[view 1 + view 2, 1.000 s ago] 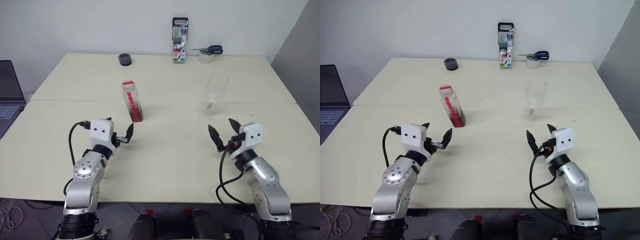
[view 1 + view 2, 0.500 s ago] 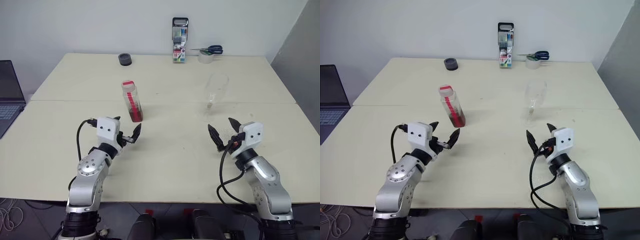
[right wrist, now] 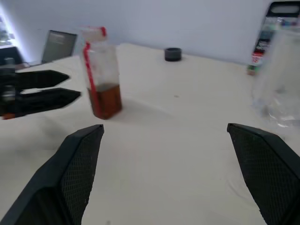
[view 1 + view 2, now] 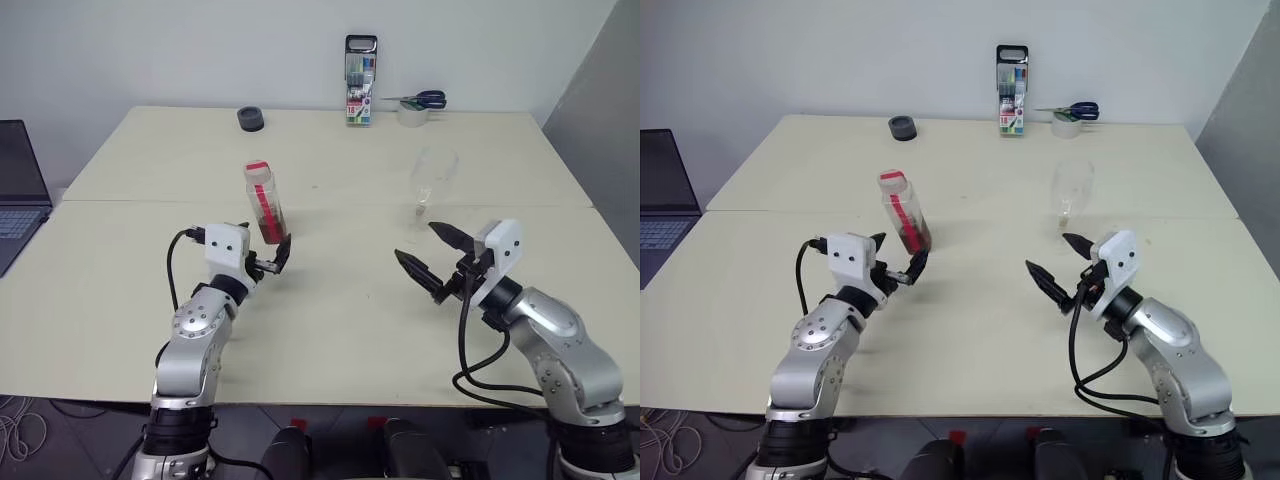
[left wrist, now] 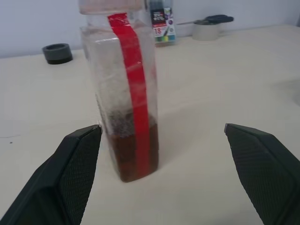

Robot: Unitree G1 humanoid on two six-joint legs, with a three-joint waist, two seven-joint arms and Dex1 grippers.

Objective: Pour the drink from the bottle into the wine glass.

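The bottle (image 4: 264, 203) stands upright near the middle of the worktop (image 4: 330, 300), its cap cut off in the left wrist view. Its clear squarish sides carry a red strip, with the drink (image 5: 136, 154) filling only the bottom. The wine glass (image 4: 428, 188) off to its right is faint and hard to make out. The left gripper (image 4: 272, 258) is spread just before the bottle, not touching; the right gripper (image 4: 430, 257) is spread too, near the glass.

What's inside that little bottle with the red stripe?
The bottle holds a reddish-brown drink filling only its bottom part; above that it looks empty, with misted walls. The red label strip hides a narrow band of the inside.
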